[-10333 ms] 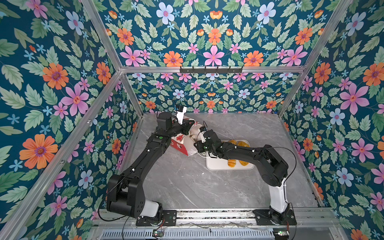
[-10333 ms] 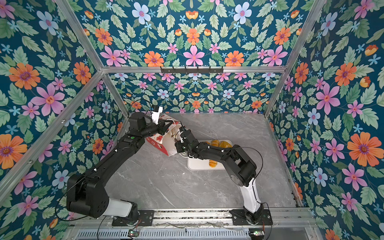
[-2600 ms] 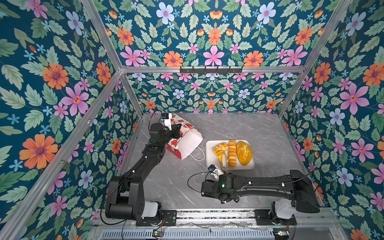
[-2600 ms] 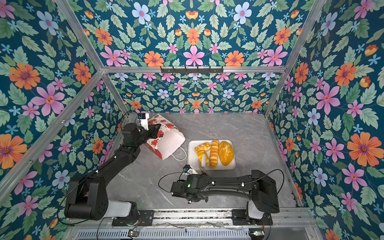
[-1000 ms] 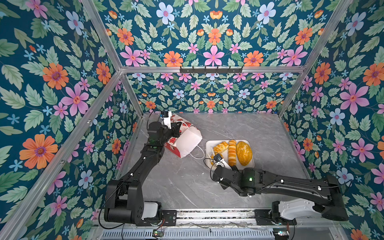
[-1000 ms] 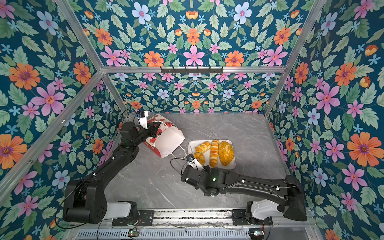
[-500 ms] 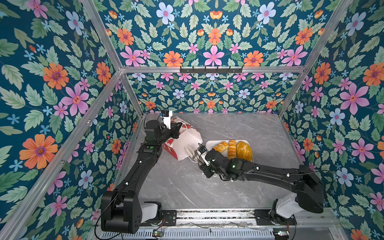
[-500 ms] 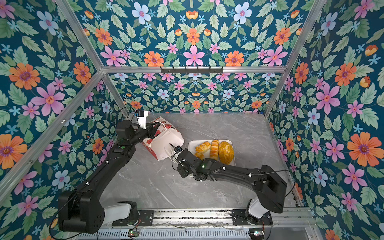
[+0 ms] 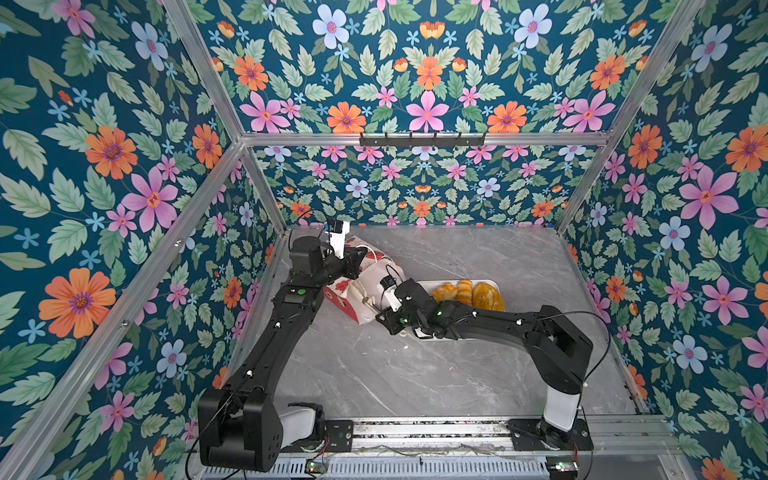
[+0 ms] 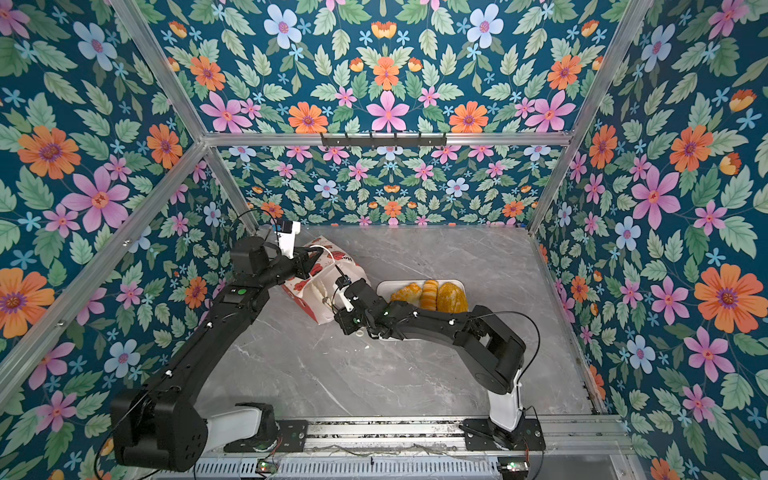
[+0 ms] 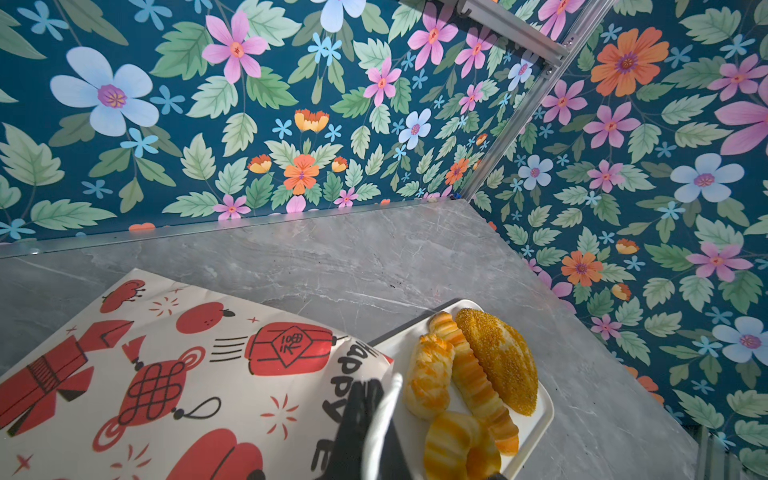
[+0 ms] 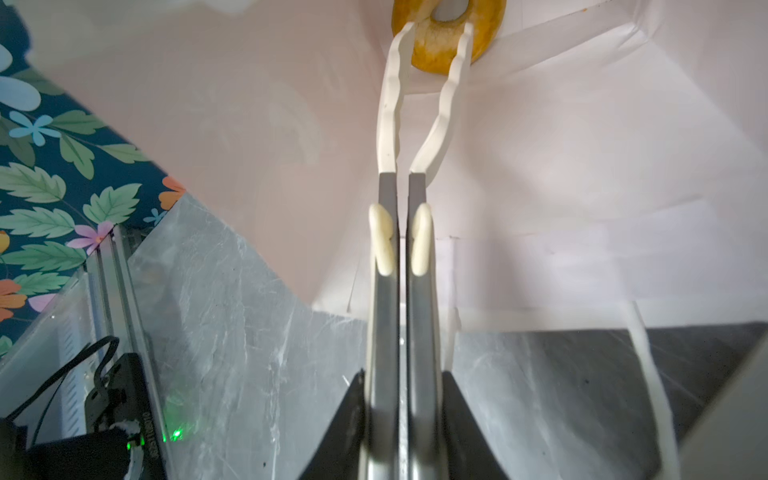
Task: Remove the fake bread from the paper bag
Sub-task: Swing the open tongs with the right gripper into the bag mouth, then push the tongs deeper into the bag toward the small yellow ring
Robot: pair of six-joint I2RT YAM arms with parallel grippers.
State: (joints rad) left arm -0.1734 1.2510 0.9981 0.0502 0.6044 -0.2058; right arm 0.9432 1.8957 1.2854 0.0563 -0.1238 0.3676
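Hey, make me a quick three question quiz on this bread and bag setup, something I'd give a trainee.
1. True or false: the white tray holds four bread pieces.
2. Inside the paper bag, the tips of the tongs reach: A) a seeded loaf, B) a ring-shaped bread, C) a spoon.
3. Which gripper holds the tongs?
Key: 1 true; 2 B; 3 the right gripper.
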